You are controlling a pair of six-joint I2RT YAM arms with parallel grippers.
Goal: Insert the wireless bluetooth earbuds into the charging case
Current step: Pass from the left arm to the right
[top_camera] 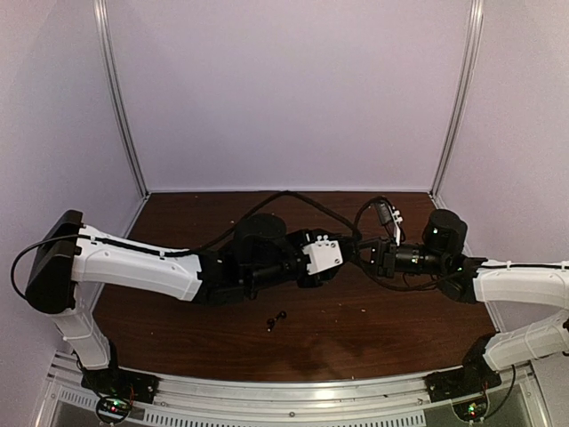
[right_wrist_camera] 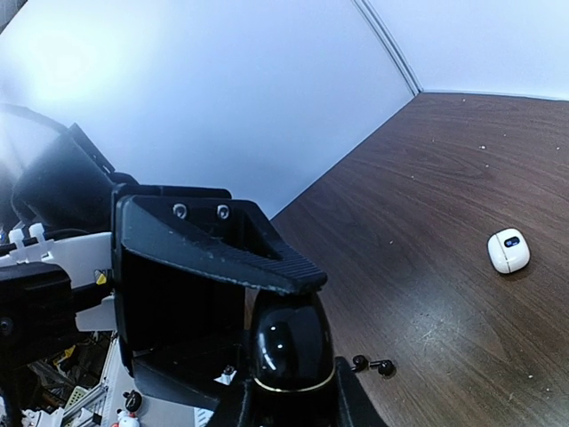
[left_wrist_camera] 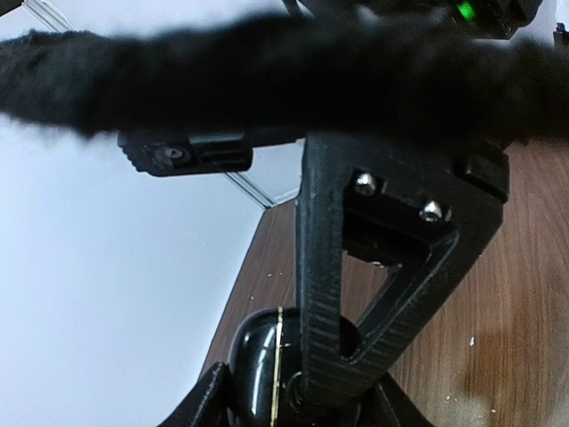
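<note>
**Top view:** the left gripper (top_camera: 342, 251) and right gripper (top_camera: 363, 253) are found tip to tip above mid-table. The black earbuds (top_camera: 276, 321) are seen loose on the table (top_camera: 178, 342) nearer its front edge, lined up on a diagonal. Which way their stems point cannot be told.

**Left wrist view:** the black charging case (left_wrist_camera: 258, 374) is clamped in the left jaws, its gold seam upright.

**Right wrist view:** the right jaws are closed on the same case, judged a two-handed grip for opening the lid.
</note>
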